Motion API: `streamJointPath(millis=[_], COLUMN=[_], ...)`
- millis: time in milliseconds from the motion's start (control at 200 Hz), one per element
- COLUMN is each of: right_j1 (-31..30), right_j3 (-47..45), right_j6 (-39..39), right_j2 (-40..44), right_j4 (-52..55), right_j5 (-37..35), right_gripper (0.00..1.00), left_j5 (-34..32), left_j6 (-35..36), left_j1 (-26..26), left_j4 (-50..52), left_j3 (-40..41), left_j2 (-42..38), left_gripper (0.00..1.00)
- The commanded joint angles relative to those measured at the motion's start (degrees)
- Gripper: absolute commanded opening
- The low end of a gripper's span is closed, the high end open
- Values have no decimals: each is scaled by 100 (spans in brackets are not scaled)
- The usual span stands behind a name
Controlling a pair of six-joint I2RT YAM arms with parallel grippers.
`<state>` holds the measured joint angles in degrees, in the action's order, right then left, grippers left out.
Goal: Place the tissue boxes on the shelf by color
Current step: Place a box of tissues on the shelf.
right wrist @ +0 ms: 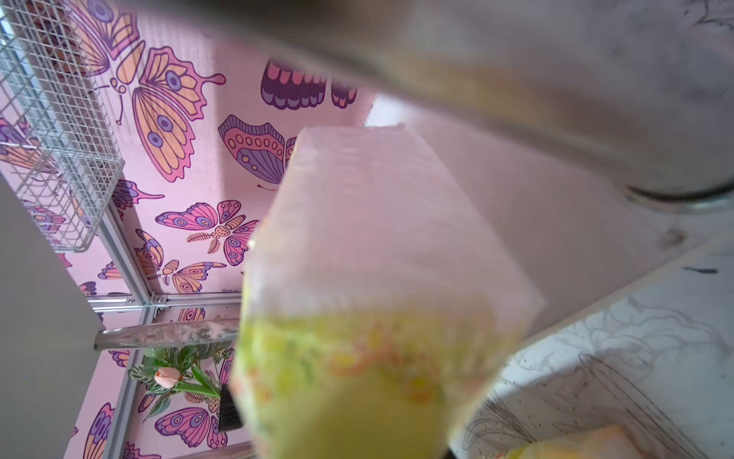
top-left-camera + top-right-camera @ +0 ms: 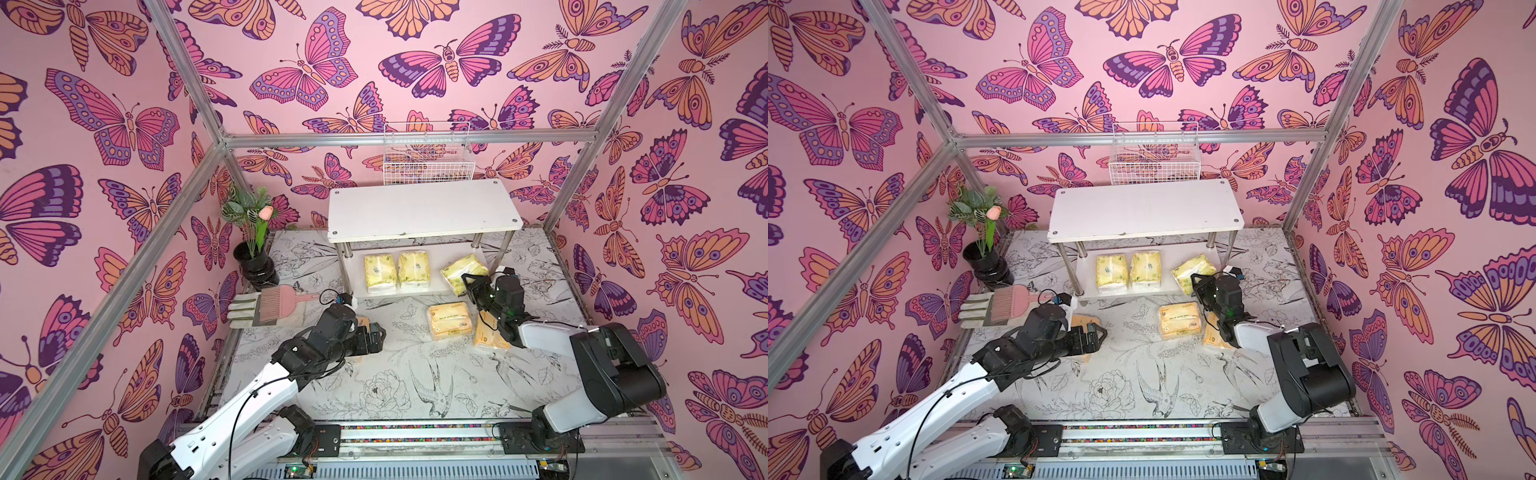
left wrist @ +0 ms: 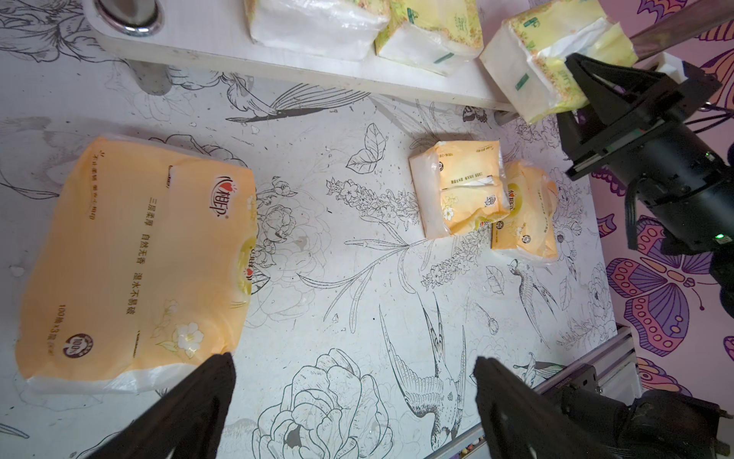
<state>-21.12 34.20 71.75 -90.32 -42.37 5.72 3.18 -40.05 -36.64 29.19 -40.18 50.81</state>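
**Item:** pale lemon tissue pack (image 2: 459,268), pinched by one end in the right claw (image 2: 468,277). It is tilted at the end of the shelf's lower board (image 2: 419,289), partly past the edge. Two matching packs (image 2: 379,271) lie flat beyond the claw.

**Left claw** (image 3: 353,369): spread and empty, with an orange pack (image 3: 135,258) just beside it.

**Hazards:**
- The soft wrap may slip from the pinch.
- A corner may snag the chrome post (image 2: 478,245) near the claw.
- Released tilted, it may topple off the board.
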Motion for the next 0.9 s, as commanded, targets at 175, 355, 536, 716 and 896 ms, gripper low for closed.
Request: streamJointPath(millis=[175,355,536,716,896], right_j1=[-129,-129,-133,-138,-138], right_j3=[406,288,73,-196,-308], right_j6=[262,139,-49,-382,-652], right_j2=[-695,-529,-14,980,1696], right_j4=[-463,-280,269,1175,1995], right_j5=[-207,-229,-212,-183,-97], right_gripper=[27,63,81,87,89], left_j5=[69,69,86,99,105], left_j6=[-46,-68,-77,-60,-38], left_j1=[32,35,33,26,27], left_j4=[59,53,38,20,7], left_j3=[142,151,145,137,130], left_j2=[-36,-36,-28,-40,-37], left_gripper=[100,100,100,100,100])
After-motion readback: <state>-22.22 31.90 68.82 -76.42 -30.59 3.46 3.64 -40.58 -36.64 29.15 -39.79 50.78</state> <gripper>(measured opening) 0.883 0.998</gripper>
